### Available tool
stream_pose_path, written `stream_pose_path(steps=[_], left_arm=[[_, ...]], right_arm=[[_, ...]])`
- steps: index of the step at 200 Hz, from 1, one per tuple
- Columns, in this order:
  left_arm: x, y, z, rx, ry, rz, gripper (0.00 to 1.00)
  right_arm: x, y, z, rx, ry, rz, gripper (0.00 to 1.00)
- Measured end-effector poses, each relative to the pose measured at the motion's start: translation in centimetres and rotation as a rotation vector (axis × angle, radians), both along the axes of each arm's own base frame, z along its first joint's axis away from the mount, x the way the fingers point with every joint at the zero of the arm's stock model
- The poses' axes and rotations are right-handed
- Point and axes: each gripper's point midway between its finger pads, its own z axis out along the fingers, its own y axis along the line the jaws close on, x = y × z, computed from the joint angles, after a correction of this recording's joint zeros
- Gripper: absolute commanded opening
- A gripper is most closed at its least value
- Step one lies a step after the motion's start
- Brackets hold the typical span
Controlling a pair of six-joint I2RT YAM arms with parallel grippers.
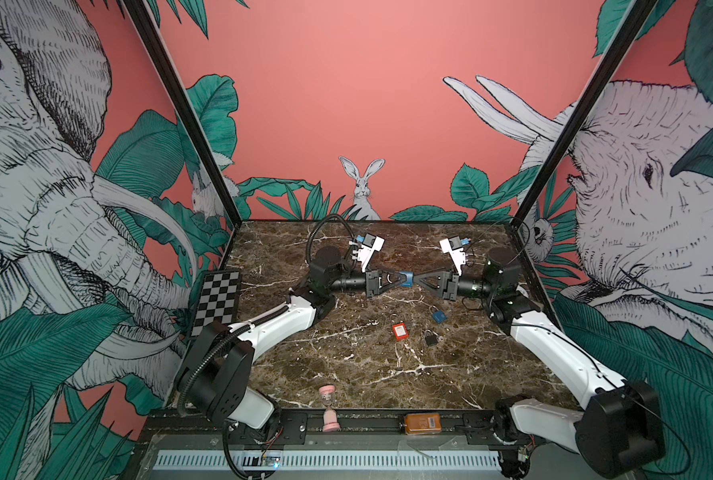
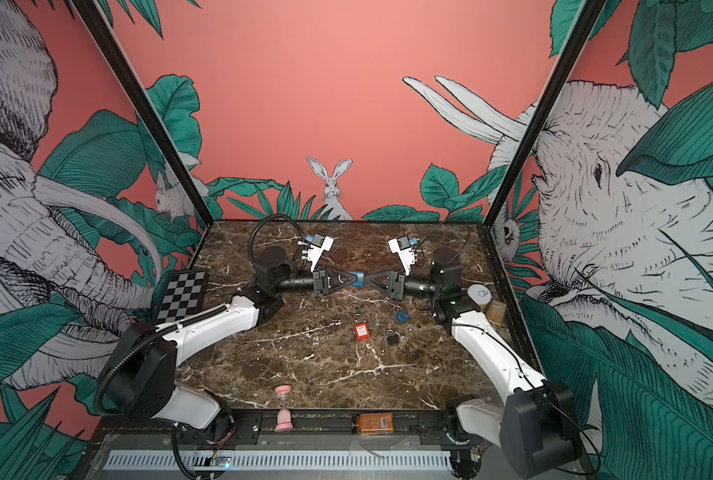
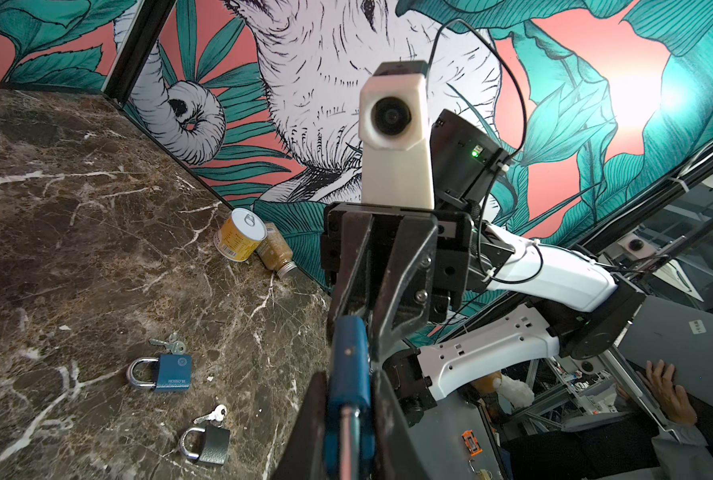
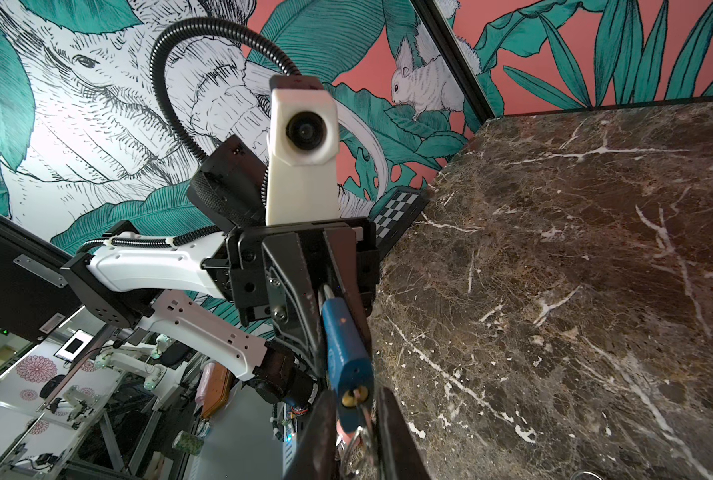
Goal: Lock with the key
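In both top views my two grippers meet tip to tip above the middle of the marble table [image 1: 346, 365]. My left gripper [image 1: 400, 279] is shut on the body of a blue padlock [image 1: 407, 278], held off the table. In the left wrist view that padlock [image 3: 348, 365] sits between the black fingers [image 3: 392, 424], its silver shackle pointing back toward the wrist. In the right wrist view the key [image 4: 362, 401] is in the brass keyhole at the padlock's [image 4: 344, 345] end. My right gripper [image 4: 354, 432] is shut on the key, and its key ring [image 4: 361, 444] hangs between the fingers.
Below the grippers on the table lie another blue padlock [image 1: 439, 316], a red padlock [image 1: 398, 331] and a black padlock [image 1: 430, 338]. A can [image 3: 240, 235] and a jar [image 3: 277, 253] rest by the right wall. A pink hourglass [image 1: 329, 409] and a checkerboard [image 1: 217, 301] are nearer the front and left.
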Motion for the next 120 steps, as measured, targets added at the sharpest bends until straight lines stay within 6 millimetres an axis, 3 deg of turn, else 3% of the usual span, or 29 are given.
stream_pose_path(steps=[21,120], left_arm=[[-0.13,0.11,-0.07,0.002,0.002,0.002,0.00],[-0.08,0.46,-0.35,0.004,0.005,0.019,0.00]], right_arm=[[-0.04,-0.03,-0.37,-0.004,0.007,-0.001,0.00],[-0.07,-0.16,-0.60,0.002,0.001,0.001,0.00]])
